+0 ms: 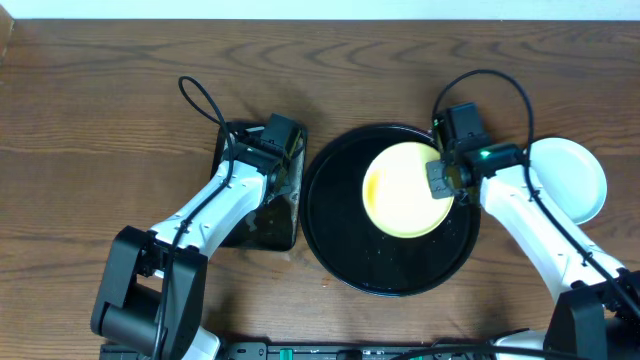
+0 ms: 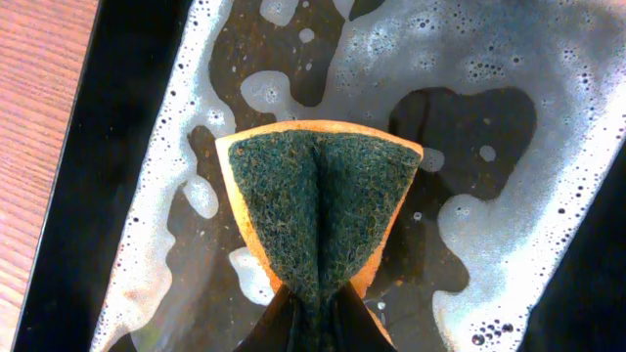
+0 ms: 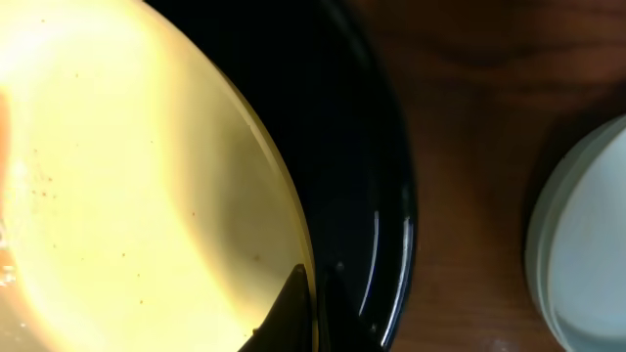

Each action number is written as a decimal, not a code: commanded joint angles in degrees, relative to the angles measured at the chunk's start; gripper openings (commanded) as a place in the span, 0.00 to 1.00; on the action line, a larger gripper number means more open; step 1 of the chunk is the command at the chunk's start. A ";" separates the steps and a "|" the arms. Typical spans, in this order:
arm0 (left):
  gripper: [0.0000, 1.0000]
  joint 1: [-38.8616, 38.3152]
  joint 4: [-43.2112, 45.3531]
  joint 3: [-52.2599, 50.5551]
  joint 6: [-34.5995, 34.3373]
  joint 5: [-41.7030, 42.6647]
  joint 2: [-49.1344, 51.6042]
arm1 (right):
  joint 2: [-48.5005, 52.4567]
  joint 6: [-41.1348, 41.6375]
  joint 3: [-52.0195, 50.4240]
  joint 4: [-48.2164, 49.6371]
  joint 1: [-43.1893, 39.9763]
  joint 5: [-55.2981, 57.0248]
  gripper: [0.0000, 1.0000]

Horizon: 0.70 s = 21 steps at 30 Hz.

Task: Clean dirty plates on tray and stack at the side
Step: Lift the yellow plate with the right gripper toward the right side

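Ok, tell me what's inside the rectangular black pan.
The pan holds foamy water and a green-and-yellow sponge pinched folded in the left gripper. Whatever lies on the floor under sponge and foam is covered.

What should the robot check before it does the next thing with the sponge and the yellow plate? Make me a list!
1. The left pincer is shut on the sponge: ok.
2. The sponge hangs over the soapy pan: ok.
3. The right pincer grips the yellow plate by its rim: ok.
4. Plate clean: not ok, tiny reddish specks show.
5. The white plate sits beside the tray: ok.
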 commanded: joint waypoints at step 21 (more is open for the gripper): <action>0.07 0.20 0.02 -0.28 0.76 -1.16 -0.79 | -0.48 -3.58 3.34 0.31 1.31 4.24 0.01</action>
